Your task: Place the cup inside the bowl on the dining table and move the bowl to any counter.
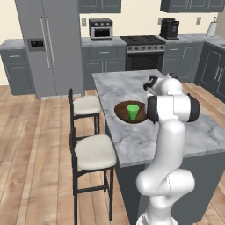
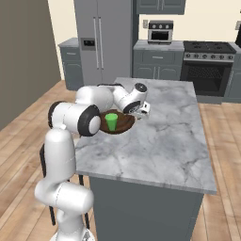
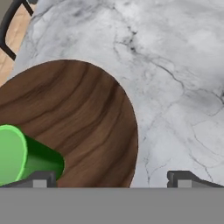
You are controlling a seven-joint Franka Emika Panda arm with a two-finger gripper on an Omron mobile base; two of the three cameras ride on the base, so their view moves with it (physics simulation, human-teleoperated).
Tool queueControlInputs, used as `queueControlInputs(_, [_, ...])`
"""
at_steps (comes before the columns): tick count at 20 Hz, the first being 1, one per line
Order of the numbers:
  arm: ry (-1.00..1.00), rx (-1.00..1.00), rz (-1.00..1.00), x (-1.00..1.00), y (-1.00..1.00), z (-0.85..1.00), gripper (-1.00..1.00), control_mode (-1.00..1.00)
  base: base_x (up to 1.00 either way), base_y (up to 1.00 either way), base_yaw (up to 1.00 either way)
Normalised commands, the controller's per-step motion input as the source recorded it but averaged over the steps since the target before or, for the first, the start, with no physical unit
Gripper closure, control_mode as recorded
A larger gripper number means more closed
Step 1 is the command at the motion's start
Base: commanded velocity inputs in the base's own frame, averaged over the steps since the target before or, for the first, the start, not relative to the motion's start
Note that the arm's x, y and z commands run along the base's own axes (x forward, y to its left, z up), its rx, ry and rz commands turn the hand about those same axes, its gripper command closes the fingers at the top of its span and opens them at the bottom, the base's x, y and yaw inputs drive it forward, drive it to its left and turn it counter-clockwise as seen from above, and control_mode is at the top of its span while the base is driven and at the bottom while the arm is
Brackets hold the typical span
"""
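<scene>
Marble dining table [image 1: 132,140] carries our bowl [image 3: 83,127], the cup [image 3: 17,157] upright inside it. Our gripper [image 3: 111,179] hovers wide above the bowl's rim; stiff, light wood, best pinched there.

Arm [image 1: 169,145] bent forward at frame centre; gripper [image 3: 111,179] at lower edge of hand view, jaws fully apart, empty.
</scene>
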Motion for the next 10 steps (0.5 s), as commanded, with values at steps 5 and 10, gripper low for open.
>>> queueControlInputs(5, [-0.01, 0.0, 0.0, 0.01, -0.06, -0.16, -1.0, -1.0, 0.0, 0.0, 0.0])
queueControlInputs(10, [-0.02, 0.0, 0.0, 0.05, -0.02, -0.22, -1.0, -1.0, 0.0, 0.0, 0.0])
